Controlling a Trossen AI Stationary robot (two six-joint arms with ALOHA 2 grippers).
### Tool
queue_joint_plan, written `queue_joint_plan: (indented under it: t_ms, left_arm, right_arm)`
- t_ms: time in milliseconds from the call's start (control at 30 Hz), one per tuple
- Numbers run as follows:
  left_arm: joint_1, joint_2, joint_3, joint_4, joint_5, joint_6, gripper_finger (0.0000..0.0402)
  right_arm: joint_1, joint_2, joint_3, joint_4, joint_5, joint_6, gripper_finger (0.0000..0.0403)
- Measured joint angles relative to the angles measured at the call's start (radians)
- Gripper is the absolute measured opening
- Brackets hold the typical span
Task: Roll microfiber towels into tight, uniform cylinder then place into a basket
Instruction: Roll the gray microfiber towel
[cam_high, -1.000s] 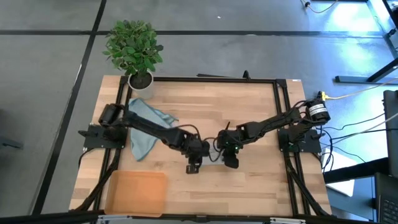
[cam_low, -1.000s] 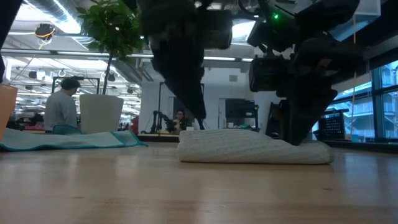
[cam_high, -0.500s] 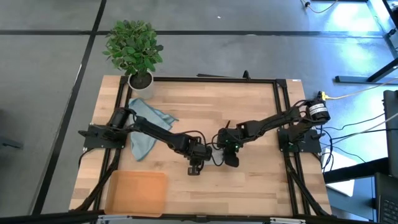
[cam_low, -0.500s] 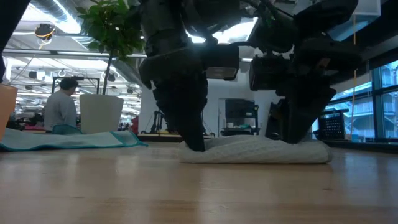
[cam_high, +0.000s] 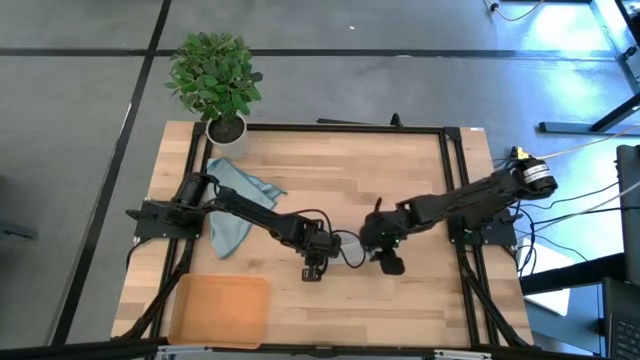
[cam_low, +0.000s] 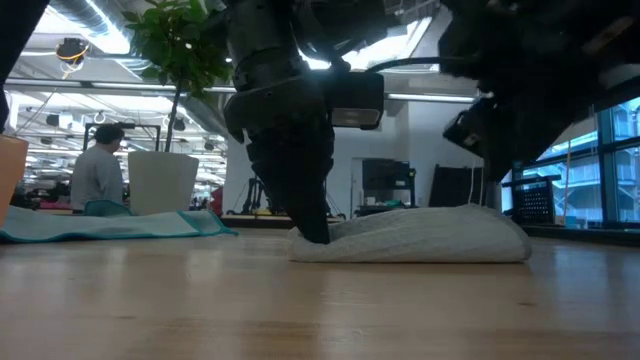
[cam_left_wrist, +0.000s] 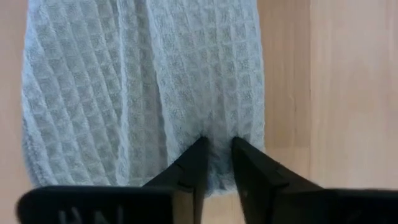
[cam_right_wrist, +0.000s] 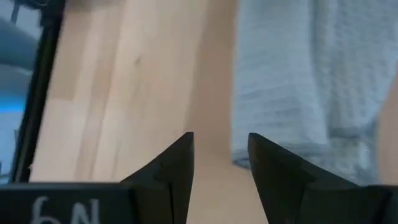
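The table (cam_high: 330, 170) is a pale butcher-block top of long wood strips, framed by dark rails. At its near left corner lies the basket (cam_high: 220, 310), a shallow orange-tan tray with rounded corners and a smooth matte floor. Toward the far left a blue-teal towel (cam_high: 235, 205) lies loose and rumpled, partly under the left arm; in the low view it is only a thin flat band (cam_low: 120, 226). On the far left corner stands a leafy plant (cam_high: 214, 76) in a white pot (cam_high: 226, 129).

The grey-green towel (cam_low: 410, 238) sits near the table's middle, toward the near edge, as a low soft roll with a waffle-weave surface; its left end is flattened and its right end bulges. From above it is almost wholly hidden by the two arms (cam_high: 349, 248).

The left gripper (cam_left_wrist: 215, 147) stands at the roll's left end, its fingers nearly together and pinching a fold of the weave. The right gripper (cam_right_wrist: 219, 144) hangs above bare wood just past the roll's right end, its fingers spread and holding nothing; in the low view it is cut off at the upper edge.

A person (cam_low: 98, 168) sits in the room behind, blurred.
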Motion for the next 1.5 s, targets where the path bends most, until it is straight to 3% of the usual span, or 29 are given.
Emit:
queue_joint_plan:
  t_ms: [267, 400, 867, 1267, 1500]
  left_arm:
    - [0.005, 0.0, -0.001, 0.001, 0.007, 0.0, 0.0071]
    - [0.018, 0.0, -0.001, 0.001, 0.053, 0.0, 0.0071]
    - [0.034, 0.0, -0.003, 0.013, 0.077, 0.001, 0.0071]
    - [0.034, 0.001, -0.002, 0.029, 0.075, 0.001, 0.0071]
    - [0.034, 0.001, -0.002, 0.029, 0.076, 0.002, 0.0071]
  right_arm:
    - [0.08, -0.004, 0.001, -0.005, 0.003, -0.027, 0.0151]
    - [0.106, 0.0, 0.002, -0.004, 0.057, -0.028, 0.0151]
    - [0.111, 0.023, 0.003, 0.023, 0.111, -0.071, 0.0152]
    - [0.111, 0.125, 0.003, 0.092, 0.119, -0.156, 0.0152]
    - [0.111, 0.126, 0.019, 0.082, 0.12, -0.159, 0.0116]
